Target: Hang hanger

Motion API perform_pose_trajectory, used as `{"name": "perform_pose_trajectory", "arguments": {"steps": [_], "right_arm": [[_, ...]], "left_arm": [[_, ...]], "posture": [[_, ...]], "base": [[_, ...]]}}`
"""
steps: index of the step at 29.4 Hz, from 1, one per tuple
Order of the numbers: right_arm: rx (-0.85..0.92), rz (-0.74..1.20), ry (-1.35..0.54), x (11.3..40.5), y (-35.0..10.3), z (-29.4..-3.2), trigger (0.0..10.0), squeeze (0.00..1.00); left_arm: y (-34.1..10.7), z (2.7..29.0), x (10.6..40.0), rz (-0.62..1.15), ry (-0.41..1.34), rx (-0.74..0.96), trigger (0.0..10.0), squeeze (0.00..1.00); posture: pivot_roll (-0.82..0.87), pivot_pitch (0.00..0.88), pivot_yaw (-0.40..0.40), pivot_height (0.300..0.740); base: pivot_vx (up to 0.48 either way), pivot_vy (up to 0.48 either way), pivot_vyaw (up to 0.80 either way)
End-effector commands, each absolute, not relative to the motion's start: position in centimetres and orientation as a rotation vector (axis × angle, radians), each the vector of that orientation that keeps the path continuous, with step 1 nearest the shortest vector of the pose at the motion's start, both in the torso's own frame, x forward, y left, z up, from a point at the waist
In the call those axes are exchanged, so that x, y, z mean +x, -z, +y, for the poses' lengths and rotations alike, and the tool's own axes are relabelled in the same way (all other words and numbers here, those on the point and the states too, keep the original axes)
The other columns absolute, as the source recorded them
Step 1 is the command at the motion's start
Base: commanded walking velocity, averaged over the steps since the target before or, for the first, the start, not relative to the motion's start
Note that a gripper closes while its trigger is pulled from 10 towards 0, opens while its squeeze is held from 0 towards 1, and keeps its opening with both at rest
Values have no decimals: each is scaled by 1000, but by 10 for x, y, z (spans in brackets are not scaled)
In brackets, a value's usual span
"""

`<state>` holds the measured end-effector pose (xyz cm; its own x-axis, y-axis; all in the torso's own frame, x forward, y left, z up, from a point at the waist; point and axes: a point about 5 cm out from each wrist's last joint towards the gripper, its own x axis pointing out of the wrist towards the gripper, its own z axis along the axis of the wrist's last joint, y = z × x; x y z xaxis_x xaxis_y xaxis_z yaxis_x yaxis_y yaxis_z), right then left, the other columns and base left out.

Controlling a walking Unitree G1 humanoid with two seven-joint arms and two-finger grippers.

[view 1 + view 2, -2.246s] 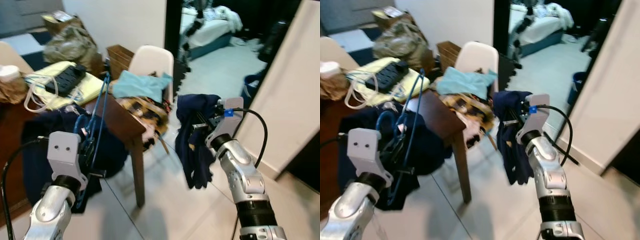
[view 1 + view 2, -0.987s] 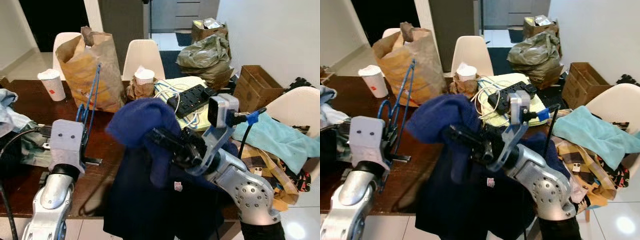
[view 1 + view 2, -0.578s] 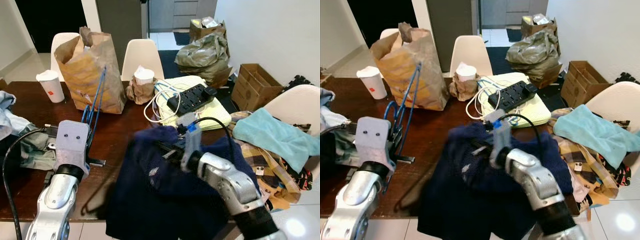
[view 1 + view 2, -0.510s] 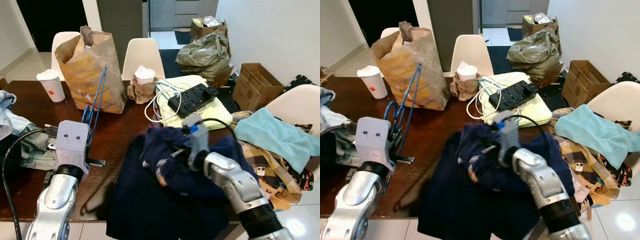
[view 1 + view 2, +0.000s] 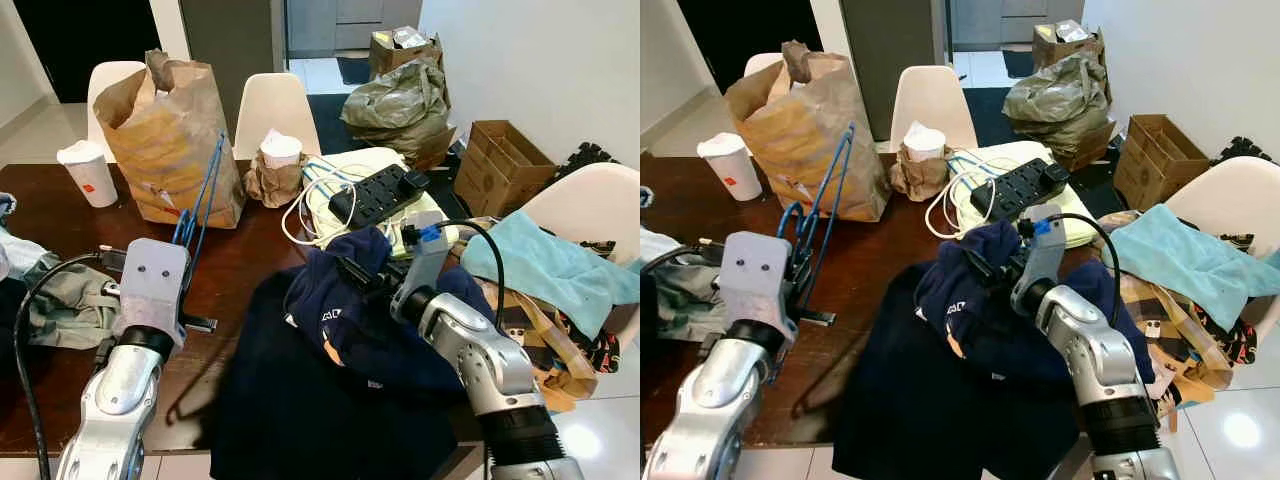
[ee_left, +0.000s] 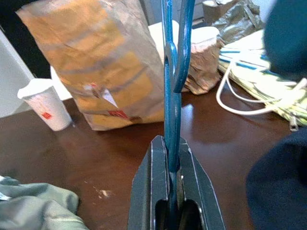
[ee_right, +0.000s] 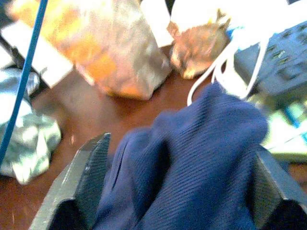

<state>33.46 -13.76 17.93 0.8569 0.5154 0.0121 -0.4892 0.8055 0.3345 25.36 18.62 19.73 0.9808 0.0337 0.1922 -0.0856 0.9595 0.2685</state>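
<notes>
Two grippers are at work over a dark wooden table [image 5: 245,250]. Left gripper [image 6: 173,158]: fingers closed on the blue hanger [image 5: 203,193], which stands upright above the table's near left part. Right gripper [image 7: 177,191]: fingers spread wide, a fold of the navy garment [image 5: 330,400] bunched between them; the rest drapes over the near table edge. White lettering on the garment is unreadable. Farther back: a paper cup [image 5: 84,173] with a small red mark, a brown paper bag [image 5: 165,130], contents hidden, and a black power strip [image 5: 378,195] on a yellow cloth [image 5: 1065,215].
</notes>
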Motion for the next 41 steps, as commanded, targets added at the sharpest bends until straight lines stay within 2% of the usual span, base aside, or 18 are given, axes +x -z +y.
{"name": "perform_pose_trajectory", "arguments": {"steps": [1,3,5,8,9,10,11,12,13,18,20,21,24,29,40,41], "right_arm": [[392,39,-506,338,-184,-146,10000,1000],[456,-1,-479,341,-191,-152,10000,1000],[607,-85,-420,346,-205,-165,10000,1000],[617,-95,-421,346,-206,-166,10000,1000],[617,-96,-427,345,-205,-166,10000,902],[617,-96,-427,345,-205,-166,10000,902],[596,-93,-432,345,-204,-167,10000,106],[588,-92,-438,344,-203,-167,10000,0],[583,-99,-458,343,-203,-168,10000,0],[585,-114,-485,342,-204,-168,10000,0],[559,-167,-596,336,-216,-168,10000,0],[559,-167,-596,336,-216,-168,10000,0],[459,-245,-819,322,-238,-165,10000,0],[359,-231,-962,307,-238,-163,10000,0],[326,-211,-1061,295,-233,-171,10000,0],[331,-224,-1148,287,-240,-170,10000,0]], "left_arm": [[-201,193,254,-183,-67,294,10000,0],[-206,195,254,-195,-60,294,10000,0],[-219,201,257,-211,-21,258,10000,0],[-223,198,258,-208,36,230,10000,0],[-226,192,258,-200,113,215,10000,0],[-226,192,258,-200,113,215,10000,0],[-228,181,255,-186,228,219,10000,0],[-229,170,250,-177,337,209,10000,0],[-229,160,244,-165,441,200,10000,0],[-229,153,239,-153,519,204,10000,0],[-223,146,228,-90,675,218,10000,0],[-223,146,228,-90,675,218,10000,0],[-212,145,213,2,849,273,10000,0],[-209,149,215,40,860,287,10000,0],[-209,153,214,80,903,306,10000,0],[-206,156,213,105,922,320,10000,0]], "posture": [[4,71,-19,740],[5,71,-21,740],[3,65,-19,740],[1,64,-18,740],[1,64,-18,740],[1,64,-18,740],[1,61,-19,740],[-1,61,-18,740],[-2,58,-18,740],[-1,58,-19,740],[4,53,-23,740],[4,53,-23,740],[0,48,-15,740],[-3,43,-11,740],[1,41,0,740],[-4,42,4,740]], "base": [[0,0,0],[0,0,0],[0,0,0],[0,0,0],[0,0,0],[0,0,0],[0,0,0],[0,0,0],[0,0,0],[0,0,0],[-195,0,0],[-390,0,0],[-449,0,0],[-480,0,0],[-480,0,0],[-405,0,0]]}}
